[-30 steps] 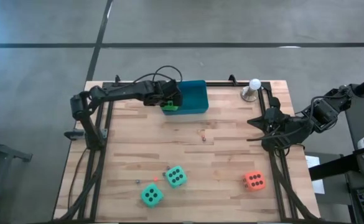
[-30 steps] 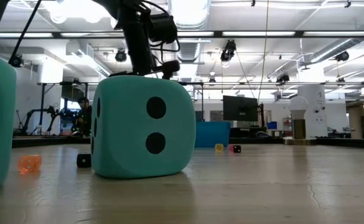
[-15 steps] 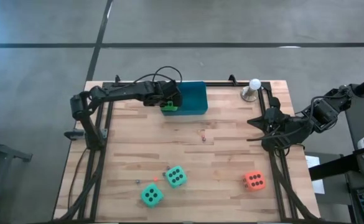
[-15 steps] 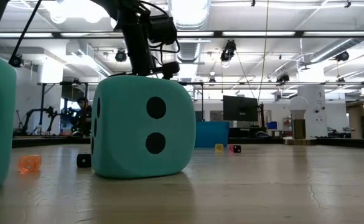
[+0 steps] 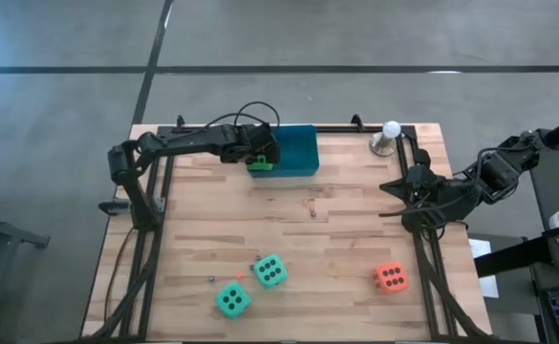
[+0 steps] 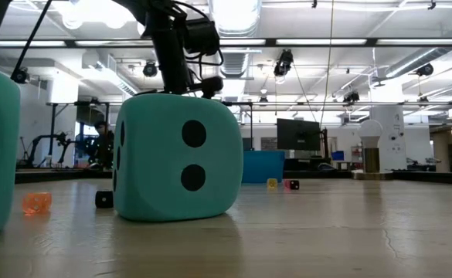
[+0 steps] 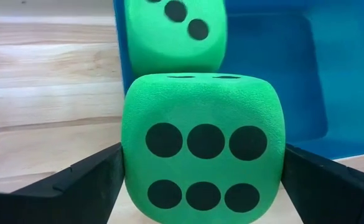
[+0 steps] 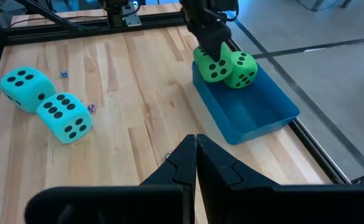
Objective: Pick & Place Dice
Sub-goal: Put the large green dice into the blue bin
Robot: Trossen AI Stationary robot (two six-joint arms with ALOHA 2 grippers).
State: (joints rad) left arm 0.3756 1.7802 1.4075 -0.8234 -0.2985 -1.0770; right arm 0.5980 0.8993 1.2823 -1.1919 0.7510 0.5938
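The left gripper (image 5: pixel 263 158) has its fingers (image 7: pixel 76 180) spread wide on either side of a bright green die (image 7: pixel 203 155), at the left end of the blue tray (image 5: pixel 303 148) by the counter's far edge. That die, its six-pip face toward the wrist camera, sits at the tray's near-left rim; whether it rests on the rim or inside cannot be told. A second bright green die (image 7: pixel 172 34) lies just behind it in the tray, touching or nearly touching it. The left arm reaches to the tray from the counter's left edge.

The right gripper (image 8: pixel 196 149) has its fingers pressed together, holding nothing, and waits by the counter's right edge (image 5: pixel 422 196).

Two teal dice lie close together near the counter's front edge, left of the middle: one (image 5: pixel 270 271) just behind and to the right of the other (image 5: pixel 232 300). The orange-red die (image 5: pixel 389 278) lies near the front right corner. A small white ball on a metal stand (image 5: pixel 390 136) stands at the far right corner of the wooden counter (image 5: pixel 336 239).
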